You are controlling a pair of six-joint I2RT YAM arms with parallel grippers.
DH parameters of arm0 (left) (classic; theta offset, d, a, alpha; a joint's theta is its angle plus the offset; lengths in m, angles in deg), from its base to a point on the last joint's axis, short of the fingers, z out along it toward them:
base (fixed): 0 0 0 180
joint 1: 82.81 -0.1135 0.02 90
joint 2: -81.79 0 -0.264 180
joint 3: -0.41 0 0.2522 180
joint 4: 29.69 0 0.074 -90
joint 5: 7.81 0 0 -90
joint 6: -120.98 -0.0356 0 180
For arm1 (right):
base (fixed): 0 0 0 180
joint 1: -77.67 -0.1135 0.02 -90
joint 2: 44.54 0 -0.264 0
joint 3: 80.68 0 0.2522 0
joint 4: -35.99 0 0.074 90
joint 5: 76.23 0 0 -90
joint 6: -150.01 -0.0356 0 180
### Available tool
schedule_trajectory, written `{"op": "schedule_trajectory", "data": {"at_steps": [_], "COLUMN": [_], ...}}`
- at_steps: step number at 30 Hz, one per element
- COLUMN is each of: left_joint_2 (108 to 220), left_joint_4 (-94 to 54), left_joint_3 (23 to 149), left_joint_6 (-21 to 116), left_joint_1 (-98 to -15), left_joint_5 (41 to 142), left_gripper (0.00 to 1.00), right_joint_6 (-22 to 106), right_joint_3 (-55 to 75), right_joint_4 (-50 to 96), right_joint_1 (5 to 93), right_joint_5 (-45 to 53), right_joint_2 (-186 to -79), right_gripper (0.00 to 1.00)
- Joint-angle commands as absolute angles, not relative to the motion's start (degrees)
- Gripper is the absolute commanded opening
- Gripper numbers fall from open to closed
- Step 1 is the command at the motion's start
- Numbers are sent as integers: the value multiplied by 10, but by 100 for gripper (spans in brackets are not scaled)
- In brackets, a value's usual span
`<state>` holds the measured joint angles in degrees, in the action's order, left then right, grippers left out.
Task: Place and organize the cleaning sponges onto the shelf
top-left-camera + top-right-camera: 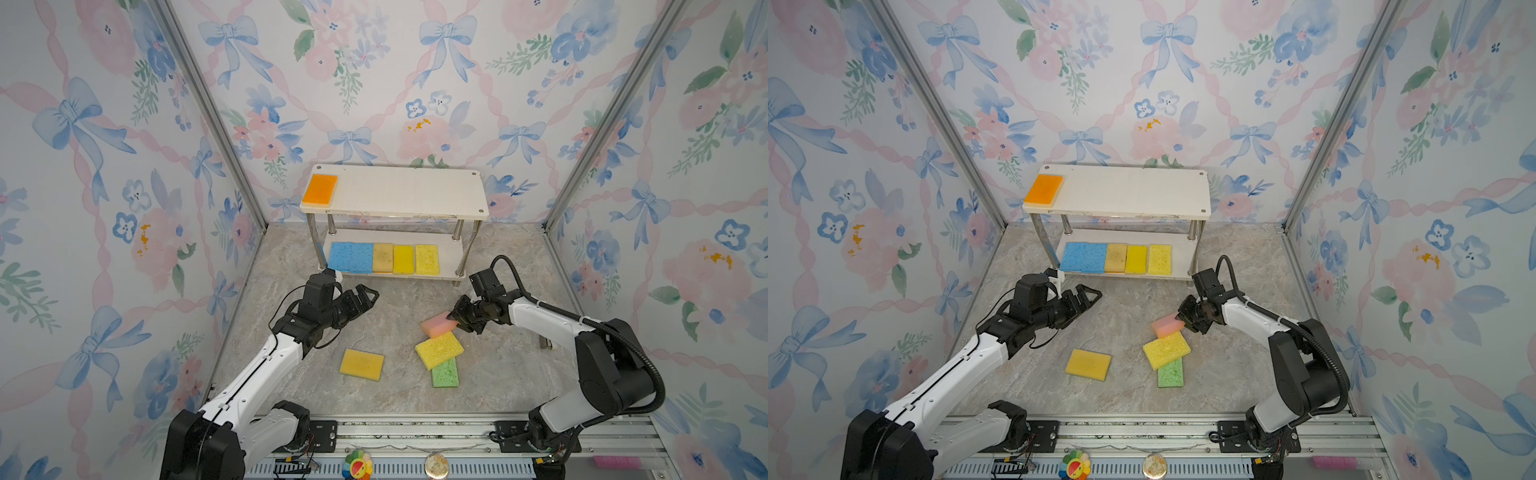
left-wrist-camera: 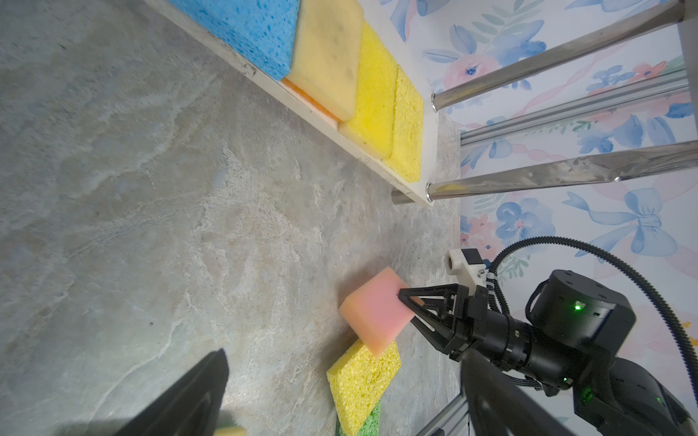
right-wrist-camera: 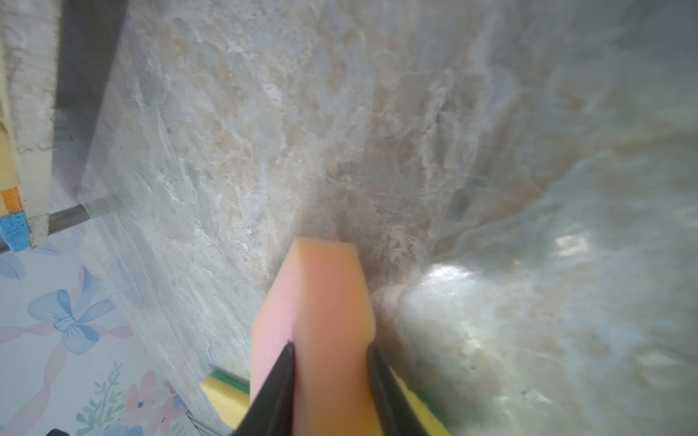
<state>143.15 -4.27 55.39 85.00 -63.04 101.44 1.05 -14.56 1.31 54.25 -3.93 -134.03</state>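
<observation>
Here, nearest, a tan-yellow sponge [image 1: 361, 364], a green sponge [image 1: 445, 374] and a yellow sponge [image 1: 439, 350] lay on the counter [image 1: 390, 399]. Beyond, the right hand [image 1: 454, 322] pinched the pink sponge [image 1: 435, 325], while the left hand [image 1: 368, 301] hung spread, empty. Farthest, the shelf [image 1: 407, 193] held a row of sponges [image 1: 384, 257] below and an orange sponge [image 1: 320, 189] on top.

The shelf [image 1: 399, 193] has matt white boards, rough and chipped along the front edge, carried on mirror-polished metal legs [image 2: 566, 181]. The blue sponges [image 1: 351, 257] and the yellow sponge [image 1: 439, 350] show a coarse, open-pored, matt surface, whereas the pink sponge [image 2: 374, 309] and the tan sponge [image 2: 328, 53] are fine-celled foam with a smooth, dull skin. The tabletop [image 1: 395, 399] is a stone-patterned surface with a faint sheen; the right gripper [image 2: 407, 305] is matt black plastic, and the left arm's shell [image 1: 266, 370] is smooth white plastic.
</observation>
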Motion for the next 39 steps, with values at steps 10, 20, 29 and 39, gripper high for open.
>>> {"op": "schedule_trajectory", "data": {"at_steps": [10, 20, 29, 39], "left_joint_2": [1460, 1485, 1471, 1461], "left_joint_4": [-178, -363, -364, -398], "left_joint_3": [567, 541, 515, 508], "left_joint_6": [884, 994, 1002, 1029], "left_joint_1": [-628, -628, -615, -610], "left_joint_5": [1179, 1311, 1306, 1295], "left_gripper": [98, 94, 86, 63], "right_joint_6": [288, 340, 260, 282], "right_joint_3": [49, 123, 128, 176], "right_joint_4": [-103, -103, 10, -25], "right_joint_1": [536, 498, 477, 454], "right_joint_5": [-255, -422, -445, -440], "right_joint_2": [-1306, -1306, -1326, -1366], "right_gripper": [24, 24, 24, 25]}}
